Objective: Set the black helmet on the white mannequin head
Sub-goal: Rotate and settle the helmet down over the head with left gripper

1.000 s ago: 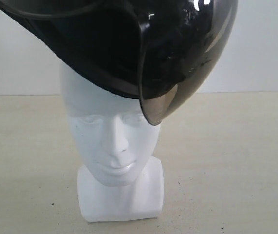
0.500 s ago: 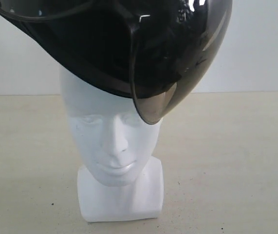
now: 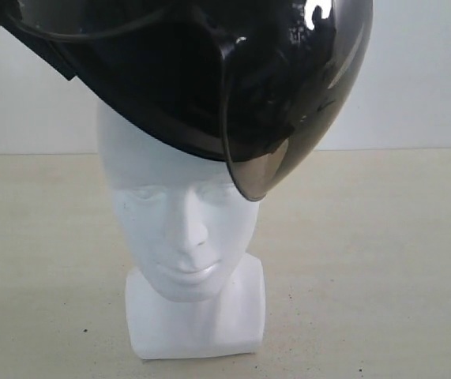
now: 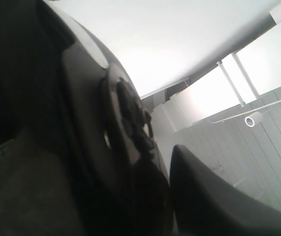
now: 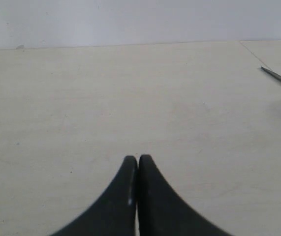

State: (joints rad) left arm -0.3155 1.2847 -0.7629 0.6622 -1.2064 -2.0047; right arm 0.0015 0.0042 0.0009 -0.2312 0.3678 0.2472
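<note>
The black helmet [image 3: 170,71] hangs tilted over the crown of the white mannequin head [image 3: 186,229], hiding the top of it. Its smoky visor [image 3: 261,170] dips past the head's brow on the right. The head stands upright on its blocky neck base [image 3: 197,320] on the pale table. In the left wrist view the helmet's shell and visor pivot [image 4: 130,123] fill the left part of the picture. My left gripper [image 4: 166,169] is shut on the helmet's edge; one dark finger [image 4: 204,196] shows, the other is hidden behind the shell. My right gripper [image 5: 138,160] is shut on nothing, low over bare table.
A pale beige table [image 3: 383,260] runs back to a white wall [image 3: 422,71]. A thin dark rod [image 5: 280,78] lies near the table's seam in the right wrist view.
The helmet has shifted slightly left and rotated a little over the head; its right edge has drawn inward. The head has not moved.
</note>
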